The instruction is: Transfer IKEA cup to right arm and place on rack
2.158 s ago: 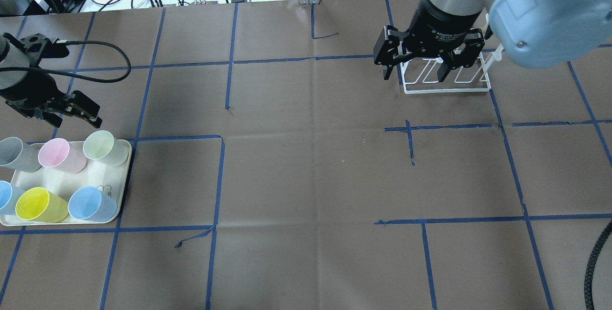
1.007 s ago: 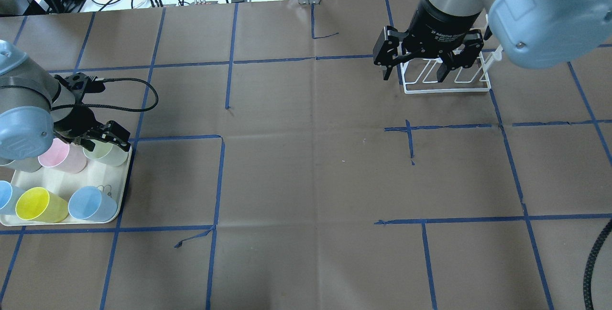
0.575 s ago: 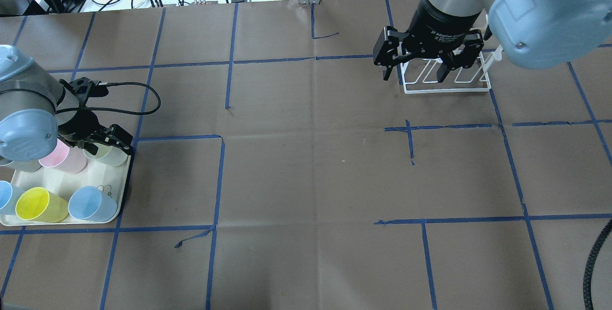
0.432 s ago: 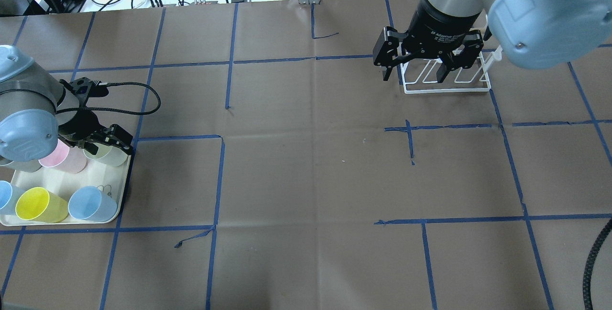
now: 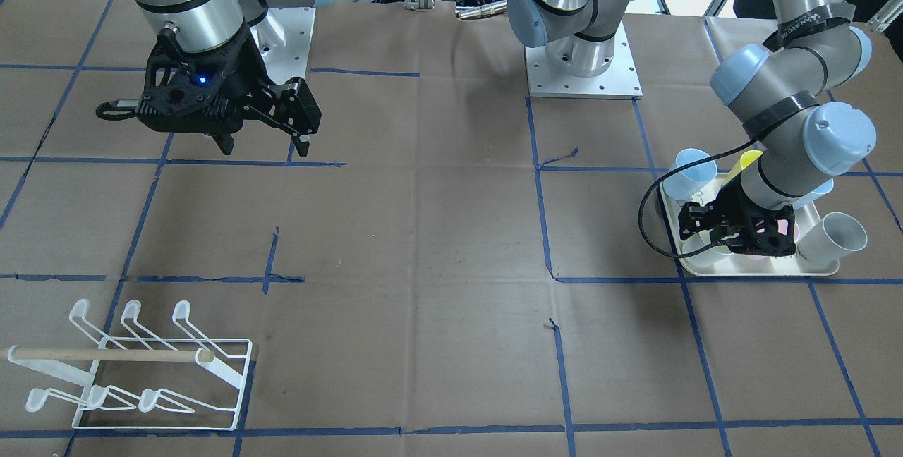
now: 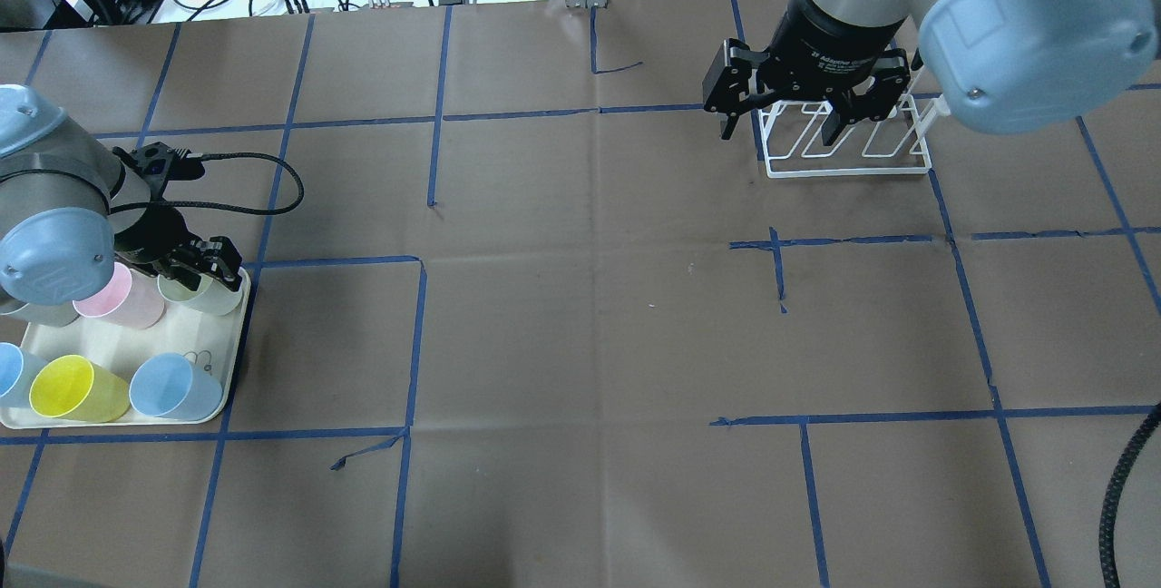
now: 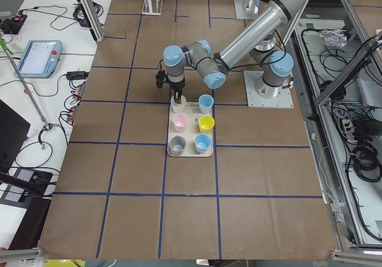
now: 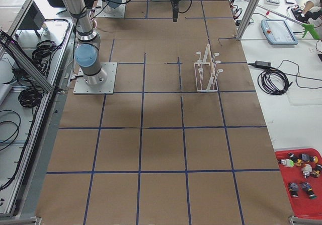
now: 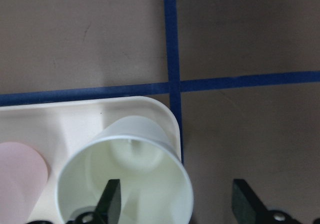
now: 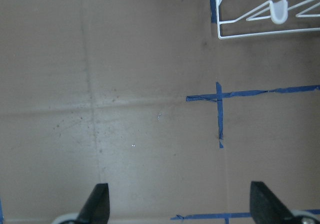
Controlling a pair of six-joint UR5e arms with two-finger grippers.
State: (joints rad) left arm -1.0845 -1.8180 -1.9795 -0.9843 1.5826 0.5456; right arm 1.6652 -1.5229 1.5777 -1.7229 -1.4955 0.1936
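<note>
1. Cups crowd the cream tray (image 5: 818,272) in the front-facing view. My left hand (image 5: 734,230) is down over the pale green cup (image 5: 697,251) at the tray corner nearest the bench's middle. My right hand (image 5: 264,148) hangs above the bench, spread wide and empty.
2. Overhead, the pale green cup (image 6: 213,296) stands mouth up in its tray corner, just beside the pink cup (image 6: 118,296). The rack (image 6: 848,161) sits well apart, across the bench.
3. From the left end, my left hand (image 7: 178,95) is right over the pale green cup (image 7: 178,105). It is too small here to judge the jaws.
4. From the right end only the rack (image 8: 206,74) shows of the task's things; the cup is out of view.
5. The left wrist view settles it. One of my fingers (image 9: 111,204) is inside the cup's mouth and the other is outside, with the wall between them. The jaws are parted and not yet pinching. I judge the cup to be thin, light plastic, smooth and tapered, so its wall will flex and could slip. I'd pinch the wall just below the rim, gently. That leaves the body free for my right hand to take at the hand-over.
6. The right wrist view shows my fingers (image 10: 97,204) far apart with bare bench between them. A corner of the rack (image 10: 260,33) is at the top.
</note>
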